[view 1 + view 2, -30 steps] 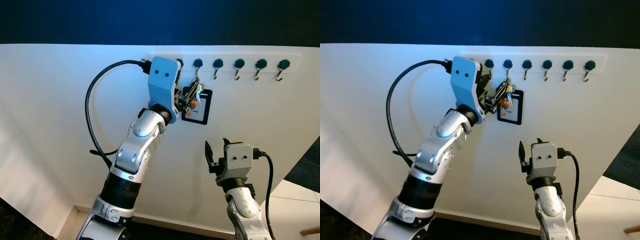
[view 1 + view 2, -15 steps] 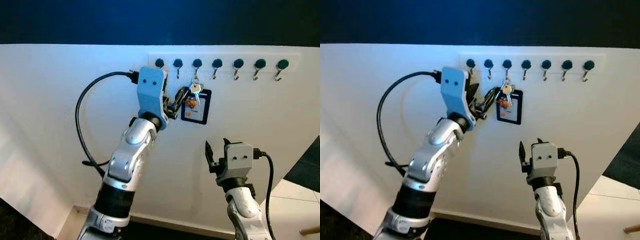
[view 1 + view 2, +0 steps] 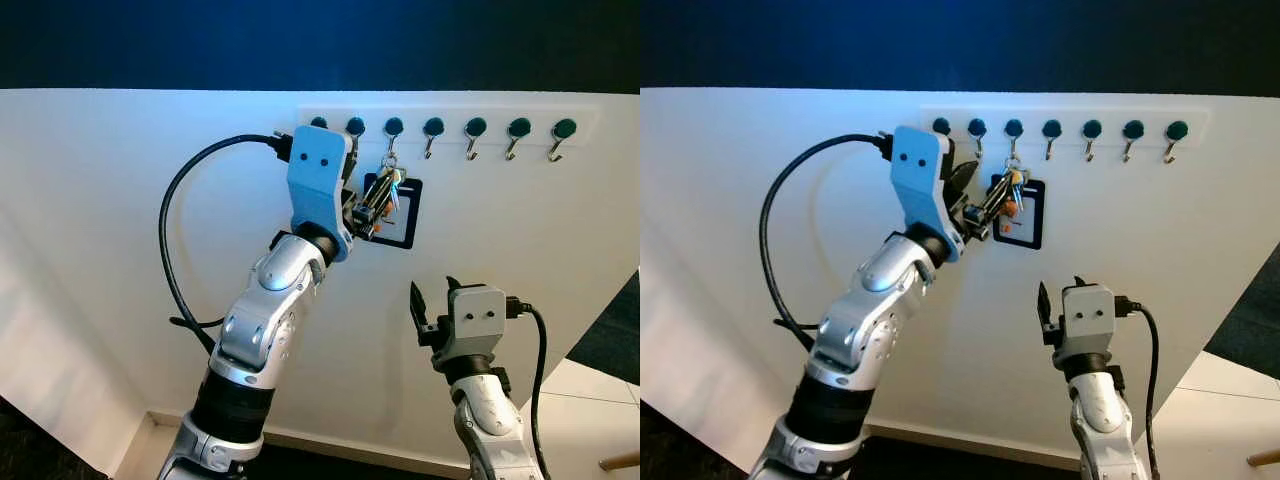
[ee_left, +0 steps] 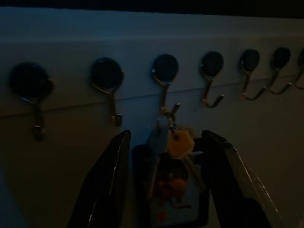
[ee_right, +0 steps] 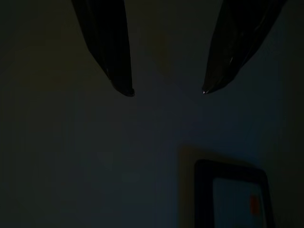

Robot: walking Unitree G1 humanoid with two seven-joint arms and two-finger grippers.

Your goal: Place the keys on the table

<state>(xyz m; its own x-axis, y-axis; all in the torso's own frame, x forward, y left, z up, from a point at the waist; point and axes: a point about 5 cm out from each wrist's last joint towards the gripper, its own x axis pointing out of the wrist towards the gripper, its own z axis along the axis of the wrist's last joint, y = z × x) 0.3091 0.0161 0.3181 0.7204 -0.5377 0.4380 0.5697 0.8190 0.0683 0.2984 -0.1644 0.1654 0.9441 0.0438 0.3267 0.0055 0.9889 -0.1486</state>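
So the left gripper [image 4: 166, 135] is raised up to the white wall [image 3: 120, 250], black fingers [image 4: 110, 175] spread either side of the hanging bunch of metal keys [image 4: 173, 145]; right gripper [image 5: 166, 90] hangs low, also open.

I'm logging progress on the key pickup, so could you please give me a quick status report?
Left end effector open, straddling the keys. Keys on third hook, badge holder behind. Right end effector open, idle below.

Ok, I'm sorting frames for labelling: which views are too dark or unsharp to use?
Both eye views are bright and sharp: keys and left gripper read clearly. Left wrist view is dim and bluish, but the hooks are still legible. Right wrist view is nearly black: just the right gripper and a faint badge holder.
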